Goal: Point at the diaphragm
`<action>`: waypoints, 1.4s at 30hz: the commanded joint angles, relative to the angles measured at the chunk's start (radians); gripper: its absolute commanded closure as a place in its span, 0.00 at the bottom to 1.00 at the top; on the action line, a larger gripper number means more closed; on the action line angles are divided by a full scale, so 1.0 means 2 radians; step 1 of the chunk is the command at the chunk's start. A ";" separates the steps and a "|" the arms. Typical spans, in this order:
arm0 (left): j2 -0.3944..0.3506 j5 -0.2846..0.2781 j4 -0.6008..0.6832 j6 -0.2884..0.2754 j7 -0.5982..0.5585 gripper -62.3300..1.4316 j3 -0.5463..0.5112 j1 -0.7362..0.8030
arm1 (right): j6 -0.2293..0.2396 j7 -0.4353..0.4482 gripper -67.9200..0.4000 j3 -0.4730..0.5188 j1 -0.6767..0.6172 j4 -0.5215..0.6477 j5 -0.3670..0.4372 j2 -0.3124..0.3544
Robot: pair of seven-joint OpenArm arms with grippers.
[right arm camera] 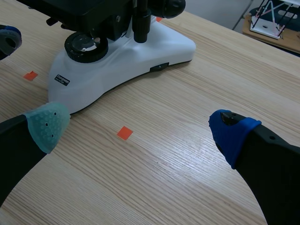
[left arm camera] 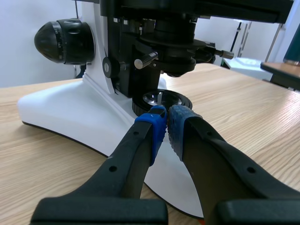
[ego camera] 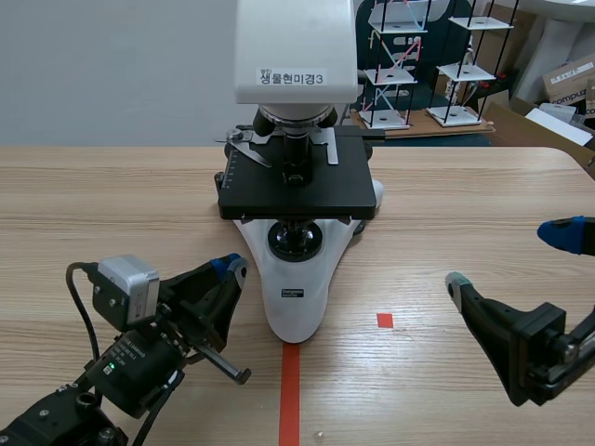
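Fingers point(left arm camera: 152, 130) clenched into a pointer, I am aiming my left gripper point(left arm camera: 164, 119) at the diaphragm point(left arm camera: 178, 56), right gripper point(right arm camera: 139, 129) idling released by the tabletop's point(ego camera: 446, 186) right edge

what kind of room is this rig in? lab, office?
Probably a science lab or classroom, though little of the room shows. A labelled microscope stands on the wooden table, rod-and-plate models stand behind it, and a cardboard box sits at the back.
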 commanded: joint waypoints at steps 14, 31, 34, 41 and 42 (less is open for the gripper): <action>0.021 0.007 -0.007 -0.005 -0.027 0.89 -0.005 -0.025 | 0.000 0.007 0.01 0.004 0.005 0.007 0.003 0.005; 0.024 0.014 -0.011 -0.005 -0.025 0.89 -0.005 -0.025 | 0.000 0.007 0.01 0.004 0.005 0.007 0.003 0.005; 0.024 0.014 -0.016 -0.005 -0.031 0.89 -0.005 -0.025 | 0.000 0.007 0.01 0.004 0.005 0.007 0.003 0.005; 0.024 0.014 -0.027 -0.005 -0.037 0.89 -0.005 -0.025 | 0.000 0.007 0.01 0.004 0.005 0.007 0.003 0.005; 0.024 0.014 -0.027 -0.005 -0.037 0.89 -0.005 -0.025 | 0.000 0.007 0.01 0.004 0.005 0.007 0.003 0.005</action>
